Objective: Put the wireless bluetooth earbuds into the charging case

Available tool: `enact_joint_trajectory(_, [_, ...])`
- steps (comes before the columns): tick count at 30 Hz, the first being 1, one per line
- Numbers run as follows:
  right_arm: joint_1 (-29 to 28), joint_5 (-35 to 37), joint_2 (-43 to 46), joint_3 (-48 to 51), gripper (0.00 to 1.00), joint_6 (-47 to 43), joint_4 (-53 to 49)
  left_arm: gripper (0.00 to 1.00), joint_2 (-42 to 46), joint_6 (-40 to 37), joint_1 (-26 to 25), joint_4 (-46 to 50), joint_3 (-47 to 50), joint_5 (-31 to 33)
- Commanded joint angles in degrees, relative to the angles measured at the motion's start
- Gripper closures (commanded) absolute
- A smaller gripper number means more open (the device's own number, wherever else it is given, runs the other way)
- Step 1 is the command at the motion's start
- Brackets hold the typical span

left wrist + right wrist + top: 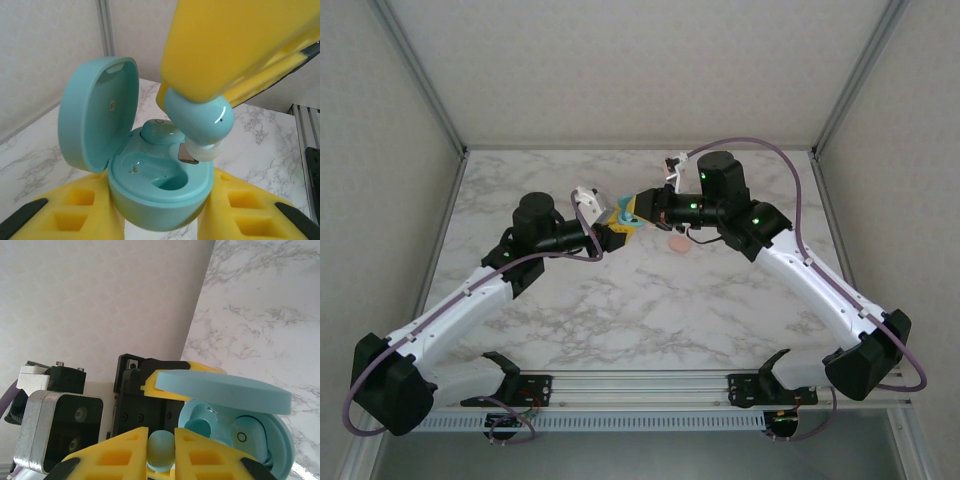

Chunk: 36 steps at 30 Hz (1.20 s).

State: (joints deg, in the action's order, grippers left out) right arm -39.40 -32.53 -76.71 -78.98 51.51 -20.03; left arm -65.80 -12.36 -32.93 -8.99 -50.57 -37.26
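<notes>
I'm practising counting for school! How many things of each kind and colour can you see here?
Teal charging case: 1
Teal earbuds: 2, one gripped above it, one seated inside
Small pink-orange piece: 1
Total: 4

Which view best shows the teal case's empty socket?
Left wrist: the empty socket faces the camera. In right wrist the lid partly hides it; in top external the case is a teal speck.
</notes>
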Motion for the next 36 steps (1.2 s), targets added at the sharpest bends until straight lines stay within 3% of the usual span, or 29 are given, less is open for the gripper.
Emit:
enact_joint_trajectory(1, [-0.68, 1.41, -0.37, -1.66, 0.82, 0.09, 0.83, 0.78, -0.28, 0.71, -0.65, -1.69, -1.90, -1.59])
enact_joint_trajectory(18, [-1.47, 4.18, -1.52, -0.12, 0.82, 1.40, 4.05, 0.78, 0.23, 1.38, -0.95, -1.55, -2.21, -1.43])
enact_joint_trajectory(36, [-2.00, 3.79, -1.51, -0.32, 0.80, -0.14, -2.05, 0.78, -0.18, 2.74, -0.91, -4.10, -2.30, 0.38])
